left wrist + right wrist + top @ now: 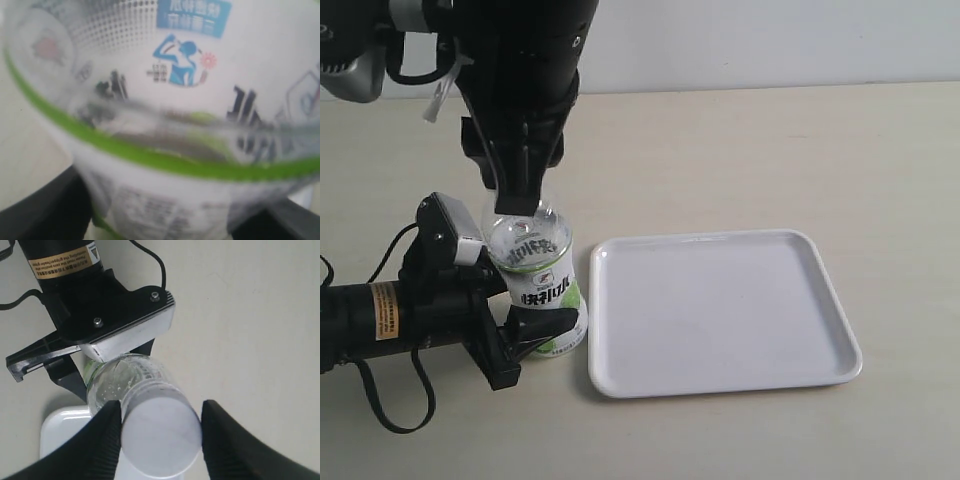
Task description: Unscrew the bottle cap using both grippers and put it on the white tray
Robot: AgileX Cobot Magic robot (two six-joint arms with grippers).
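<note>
Plainly, the bottle cap (160, 437) is seen seated on the neck of the bottle (535, 275), not on the white tray (720, 310). In the right wrist view it is flanked by two black fingers (102, 442), each pressed against its side, so the right tool (517, 205) is clenched on the bottle cap from above.

The bottle is stood roughly upright on the tabletop (820, 150), well apart from the far edge along the wall and just beside the left rim of the white tray; whether the two touch cannot be told. Its white-and-green label (542, 285) is turned toward the exterior camera.

The lower part of the bottle is grasped by the left tool (545, 328), which is extended low from the left side on a black cylindrical arm (345, 320) marked with an orange sticker (383, 310). In the left wrist view the frame is filled by the blurred label, and dark tool parts are seen on both sides of the bottle.

The white tray is laid flat on the tabletop, with nothing resting on it.
</note>
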